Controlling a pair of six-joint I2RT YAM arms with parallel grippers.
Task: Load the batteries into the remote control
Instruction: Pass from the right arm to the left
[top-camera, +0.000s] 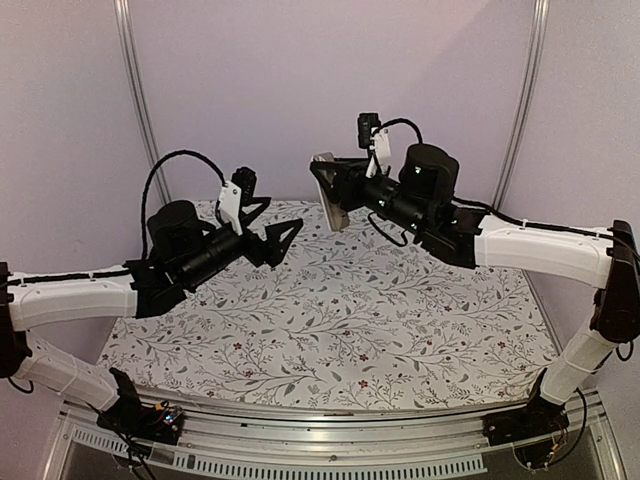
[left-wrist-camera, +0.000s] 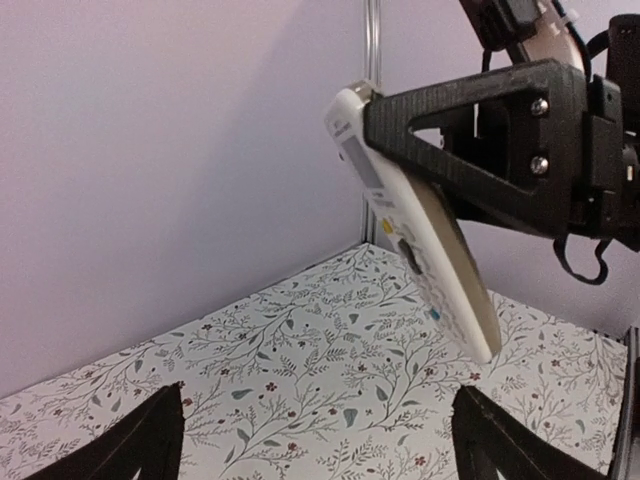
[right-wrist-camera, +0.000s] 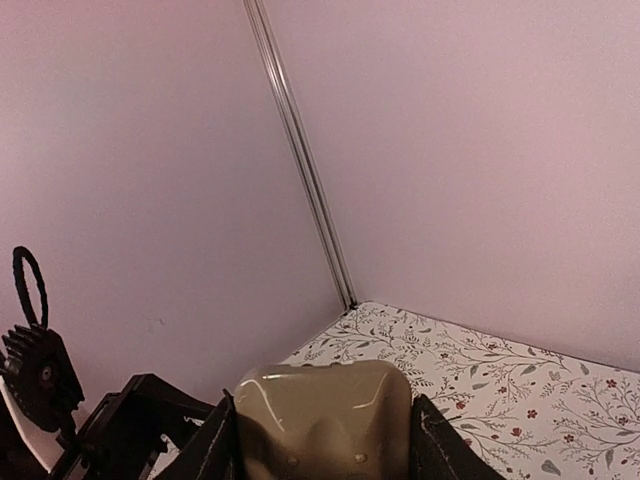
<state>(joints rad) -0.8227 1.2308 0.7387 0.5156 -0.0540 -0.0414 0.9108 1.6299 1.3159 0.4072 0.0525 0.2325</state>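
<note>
The right jaws are clamped on the remote control (top-camera: 336, 212), which tilts in the air above the bench (top-camera: 350, 320) at 12 o'clock. The left jaws hang apart and empty near 10 o'clock. No batteries show anywhere, so loading probably remains undone.

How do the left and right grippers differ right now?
The right gripper is shut on the remote control, holding it tilted in the air; the left gripper is open and empty. The right gripper points leftward, the left gripper rightward, facing it. Both are off the table.
</note>
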